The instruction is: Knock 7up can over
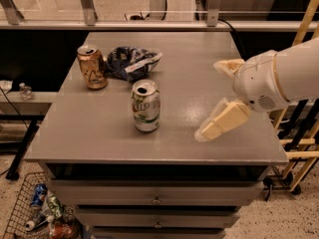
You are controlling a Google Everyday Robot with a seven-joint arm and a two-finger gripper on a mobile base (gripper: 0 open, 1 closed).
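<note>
The 7up can [146,106], white and green with a silver top, stands upright near the middle of the grey table [99,138]. My gripper [210,99] is over the right part of the table, to the right of the can and apart from it. Its two cream fingers [222,122] are spread wide and hold nothing. The white arm comes in from the right edge.
An orange-brown can [91,66] stands upright at the back left. A dark blue snack bag [130,61] lies beside it, behind the 7up can. A wire basket with cans [42,210] sits on the floor at the lower left. A wooden frame [299,133] stands to the right.
</note>
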